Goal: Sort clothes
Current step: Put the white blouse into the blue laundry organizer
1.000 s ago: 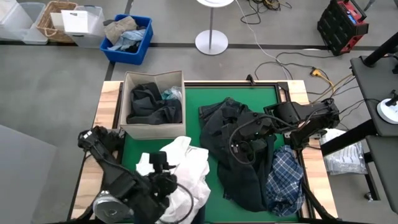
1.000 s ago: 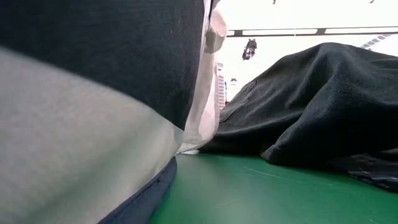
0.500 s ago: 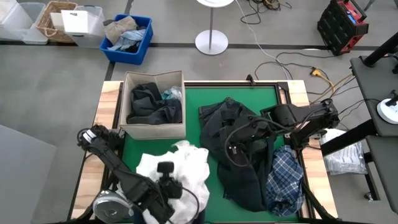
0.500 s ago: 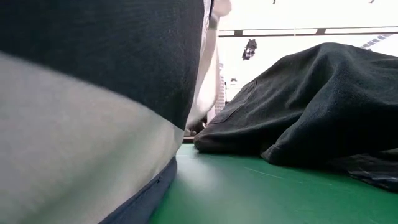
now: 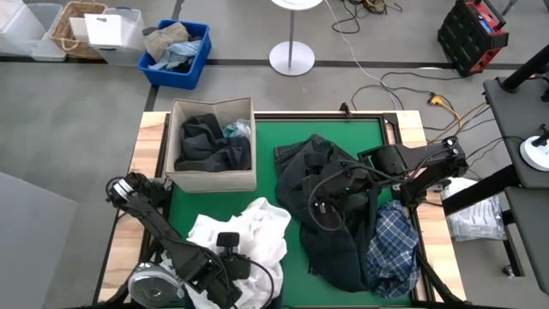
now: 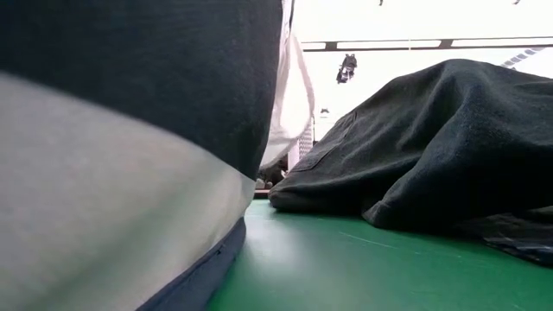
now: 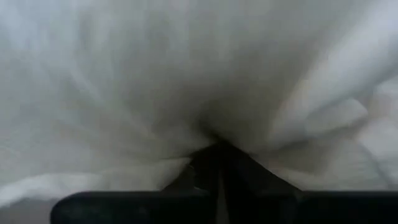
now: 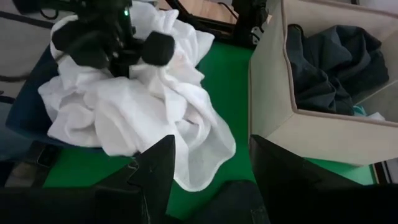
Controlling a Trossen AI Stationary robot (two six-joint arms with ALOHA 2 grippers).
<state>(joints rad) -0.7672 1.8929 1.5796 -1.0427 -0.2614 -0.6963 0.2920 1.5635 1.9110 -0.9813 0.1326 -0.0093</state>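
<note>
Green matting covers the work table, which stands on a grey floor with a blue bin of rags beyond its far edge. Farthest left, the left gripper sits at the near-left part of the mat, pressed down into the white garments; its wrist view shows the two dark fingers drawn narrow together with white fabric pinched between them. That white heap lies directly under and around this gripper, spilling toward the table centre. Beyond the gripper, at the far-left corner, a beige fabric box holds dark garments and a scrap of light teal cloth. Moving right, a large dark garment spreads over the middle of the mat. The right gripper hovers over this dark garment near its centre, aimed toward the white heap; its wrist view shows both fingers set wide apart with nothing between them. Just to the right of that gripper and nearer the front edge, the blue-and-white plaid shirt lies partly tucked against the dark garment's edge. Low view is largely blocked by cloth close to the lens
</note>
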